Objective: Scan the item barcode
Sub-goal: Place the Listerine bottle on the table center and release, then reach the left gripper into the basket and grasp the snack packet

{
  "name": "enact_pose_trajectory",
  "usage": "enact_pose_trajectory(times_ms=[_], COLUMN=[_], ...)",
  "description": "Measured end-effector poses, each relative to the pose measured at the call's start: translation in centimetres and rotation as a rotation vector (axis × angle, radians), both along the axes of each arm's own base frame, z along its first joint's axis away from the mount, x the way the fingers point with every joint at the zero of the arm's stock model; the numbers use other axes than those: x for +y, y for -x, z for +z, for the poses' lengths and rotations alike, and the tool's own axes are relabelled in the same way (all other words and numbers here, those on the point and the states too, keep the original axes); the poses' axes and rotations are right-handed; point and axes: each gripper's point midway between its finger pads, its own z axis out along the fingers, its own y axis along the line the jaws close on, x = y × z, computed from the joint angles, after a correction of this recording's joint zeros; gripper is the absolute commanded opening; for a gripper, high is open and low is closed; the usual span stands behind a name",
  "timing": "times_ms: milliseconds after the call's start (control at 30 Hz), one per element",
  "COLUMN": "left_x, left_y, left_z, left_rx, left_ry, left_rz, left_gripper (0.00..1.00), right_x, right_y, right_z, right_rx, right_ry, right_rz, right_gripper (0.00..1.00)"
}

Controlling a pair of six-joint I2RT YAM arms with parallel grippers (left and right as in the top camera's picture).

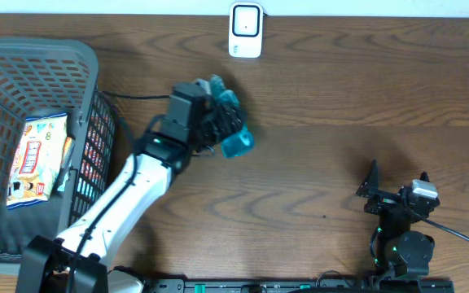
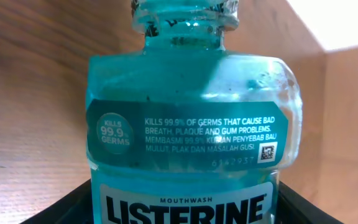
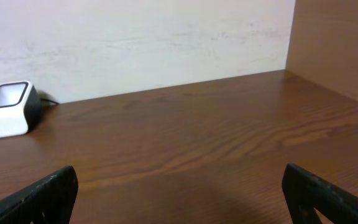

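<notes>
- Left wrist view: the mouthwash bottle fills the frame, label text and a small square code readable, dark fingers at both lower corners.
- The overhead view shows the left gripper clamped partway around that bottle, apart from the scanner.
- The right gripper gapes wide and empty; its camera sees the scanner's window.
- The basket holding a snack packet appears only from above.

— Hiding much of the mouthwash bottle overhead, behind the left gripper at ten o'clock?
— Yes. Cutting off the basket at nine o'clock; shrinking the snack packet print past reading.
— From the left wrist?
— Cropping the label at six o'clock, the bottle's mouth at twelve.
— From the right wrist?
— Clipping the fingers of the right gripper at six.
</notes>
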Motion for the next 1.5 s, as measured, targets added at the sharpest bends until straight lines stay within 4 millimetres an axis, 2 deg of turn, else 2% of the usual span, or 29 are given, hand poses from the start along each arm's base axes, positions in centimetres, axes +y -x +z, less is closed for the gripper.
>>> enact_pose_trajectory(times_ms=[67,233,433,533,600,667,700,833,900,967,1000,1033,1100,1133,1233,1267,1300,1367,1433,1500], left_x=[-0.9,-2.3,-2.9,-2.8,-2.7,-2.7,-2.7,-2.2,-1.9,-1.9,-2.6,-2.8,-1.9,-1.5,0.5,1.8,2.8,6.2,10.5,15.2], left_y=[0.9,2.4,3.6,4.1,4.2,4.3,4.2,5.1,5.5,5.4,4.4,4.1,3.6,3.1,1.6,1.1,0.8,-0.1,-0.6,-0.7], left_z=[-0.8,-4.4,-9.9,-12.0,-12.8,-12.9,-12.8,-12.9,-12.4,-10.8,-7.5,-6.6,-1.4,0.5,7.9,10.8,12.5,16.3,18.8,20.2], left_rx=[-0.004,0.020,0.102,0.137,0.143,0.138,0.129,0.162,0.183,0.175,0.108,0.089,0.037,0.000,-0.147,-0.207,-0.241,-0.319,-0.350,-0.343], left_ry=[-0.053,-0.183,-0.292,-0.332,-0.352,-0.363,-0.367,-0.396,-0.413,-0.424,-0.411,-0.406,-0.461,-0.472,-0.503,-0.513,-0.518,-0.535,-0.547,-0.552], left_rz=[-0.049,-0.149,-0.226,-0.256,-0.276,-0.291,-0.301,-0.327,-0.338,-0.358,-0.374,-0.375,-0.362,-0.345,-0.241,-0.185,-0.143,-0.014,0.147,0.316], left_gripper=[0.64,0.64,0.64,0.78,0.86,0.93,0.99,0.98,0.98,0.98,0.98,0.98,0.98,0.98,0.98,0.98,0.98,0.98,0.98,0.98], right_x=[0.0,0.0,0.0,0.0,0.0,0.0,0.0,0.0,0.0,0.0,0.0,0.0,0.0,0.0,0.0,0.0,0.0,0.0,0.0,0.0], right_y=[0.0,0.0,0.0,0.0,0.0,0.0,0.0,0.0,0.0,0.0,0.0,0.0,0.0,0.0,0.0,0.0,0.0,0.0,0.0,0.0], right_z=[0.0,0.0,0.0,0.0,0.0,0.0,0.0,0.0,0.0,0.0,0.0,0.0,0.0,0.0,0.0,0.0,0.0,0.0,0.0,0.0], right_rx=[0.000,0.000,0.000,0.000,0.000,0.000,0.000,0.000,0.000,0.000,0.000,0.000,0.000,-0.001,0.000,0.000,0.000,0.000,0.000,0.000], right_ry=[0.000,0.000,0.000,0.000,0.000,0.000,0.000,0.000,0.000,0.000,0.000,0.000,0.000,0.000,0.000,0.000,0.000,0.000,0.000,0.000], right_rz=[0.000,0.000,0.000,0.000,0.000,0.000,0.000,0.000,0.000,0.000,0.000,0.000,0.000,0.000,0.000,0.000,0.000,0.000,0.000,0.000], right_gripper=[0.99,0.99,0.99,0.99,0.99,0.99,0.99,0.99,0.99,0.99,0.99,0.99,0.99,0.99,0.99,0.99,0.99,0.99,0.99,0.99])
